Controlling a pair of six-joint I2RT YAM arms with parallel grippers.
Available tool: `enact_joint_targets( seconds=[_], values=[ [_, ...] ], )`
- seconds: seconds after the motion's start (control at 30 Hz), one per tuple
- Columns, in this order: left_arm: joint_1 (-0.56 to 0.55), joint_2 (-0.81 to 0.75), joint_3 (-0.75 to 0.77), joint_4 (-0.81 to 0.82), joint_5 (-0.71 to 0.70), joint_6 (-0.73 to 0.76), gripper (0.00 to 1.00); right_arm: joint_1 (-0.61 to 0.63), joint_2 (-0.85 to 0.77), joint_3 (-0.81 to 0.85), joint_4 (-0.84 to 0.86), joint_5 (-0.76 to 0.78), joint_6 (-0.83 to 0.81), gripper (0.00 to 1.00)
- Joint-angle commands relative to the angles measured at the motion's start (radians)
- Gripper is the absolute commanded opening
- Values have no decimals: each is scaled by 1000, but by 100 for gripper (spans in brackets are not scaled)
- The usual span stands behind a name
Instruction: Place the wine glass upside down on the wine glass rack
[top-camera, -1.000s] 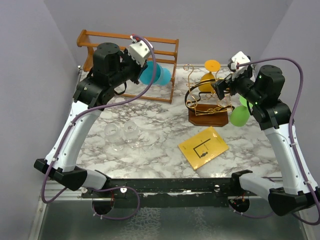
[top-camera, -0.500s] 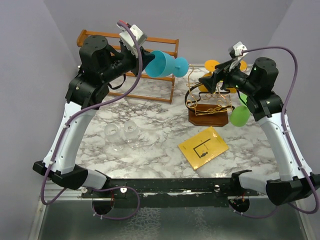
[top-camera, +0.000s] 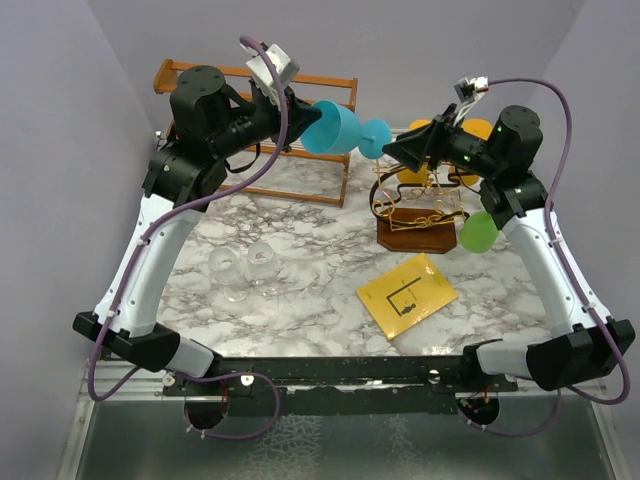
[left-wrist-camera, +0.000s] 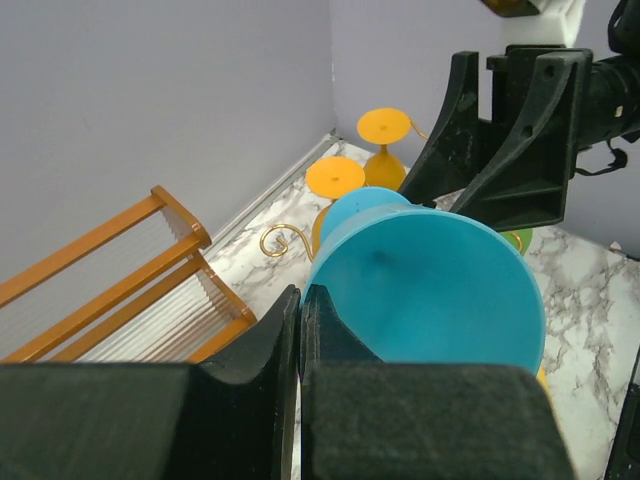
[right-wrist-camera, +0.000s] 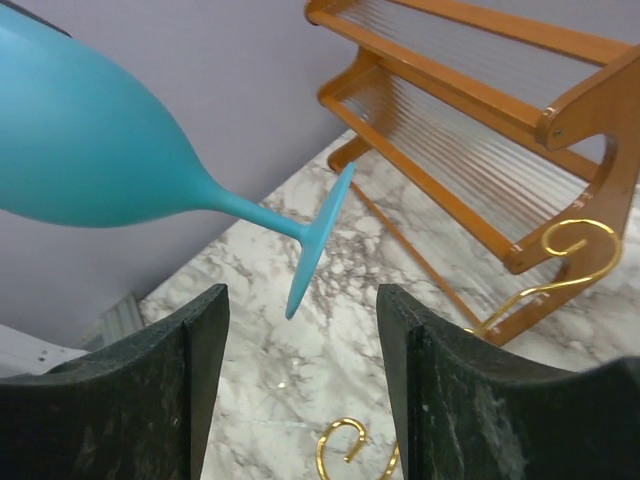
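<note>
Holding the blue wine glass (top-camera: 338, 128) on its side above the back of the counter (top-camera: 320, 290), the left hand (top-camera: 298, 110) was clamped on the rim of the bowl, its fingers pressed nearly together on the wall. The stem and foot pointed toward the right hand (top-camera: 398, 150). That hand's fingers (right-wrist-camera: 196, 400) stood wide apart, with the foot showing ahead of the gap and touching neither. The wine glass rack (top-camera: 418, 236) stood on the counter just below the right hand. Orange glasses (left-wrist-camera: 384, 126) hung on it foot-up, and a green glass (top-camera: 478, 232) hung at its right side. An orange-brown slatted shelf (right-wrist-camera: 590, 110) stood at the back. Two clear glasses (top-camera: 262, 262) and a yellow card (top-camera: 407, 292) sat nearer the arm bases.
</note>
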Motion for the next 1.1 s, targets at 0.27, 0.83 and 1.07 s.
enact_joint_targets(
  seconds=[0.27,0.83,1.07],
  values=[
    [2,26,12,64,65,-46,0,-3,48,-2,113,-82,187,22],
    [2,24,-46,89,110,-53,15,-3,45,26,-28,123,104,1],
    [2,3,-100,67,188,-38,37,-4,30,52,-69,201,9,1]
  ],
)
